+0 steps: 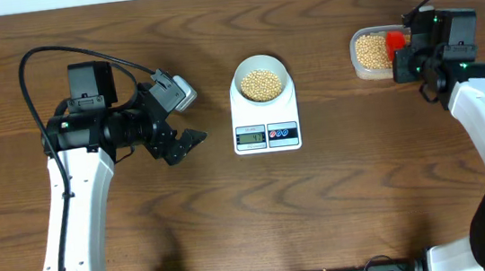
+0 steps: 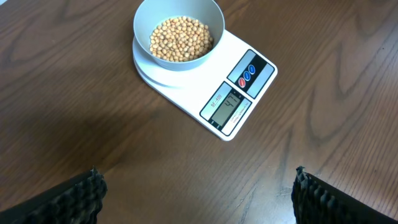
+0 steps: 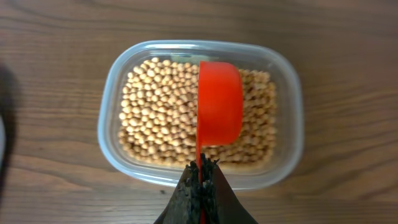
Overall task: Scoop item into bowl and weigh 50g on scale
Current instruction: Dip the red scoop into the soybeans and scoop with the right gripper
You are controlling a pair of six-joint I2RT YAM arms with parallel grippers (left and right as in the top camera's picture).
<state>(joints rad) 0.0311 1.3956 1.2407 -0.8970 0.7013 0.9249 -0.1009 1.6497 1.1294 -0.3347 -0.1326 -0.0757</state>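
Note:
The pale bowl (image 1: 260,80) (image 2: 179,34) stands on the white scale (image 1: 265,120) (image 2: 249,99) at the table's middle, holding beige beans (image 1: 260,83) (image 2: 181,39). More beans (image 3: 161,118) fill a clear plastic container (image 1: 369,54) (image 3: 109,124) at the far right. My right gripper (image 1: 401,49) (image 3: 200,167) is shut on the thin handle of a red scoop (image 3: 219,102) (image 1: 394,44), which hangs tipped on its side over the container's beans. My left gripper (image 1: 185,119) (image 2: 196,193) is open and empty, left of the scale over bare wood.
The scale's display (image 2: 225,104) is lit, with three round buttons (image 2: 247,73) beside it. The brown wooden table (image 1: 366,195) spreads all around. A black cable (image 1: 71,54) loops above the left arm.

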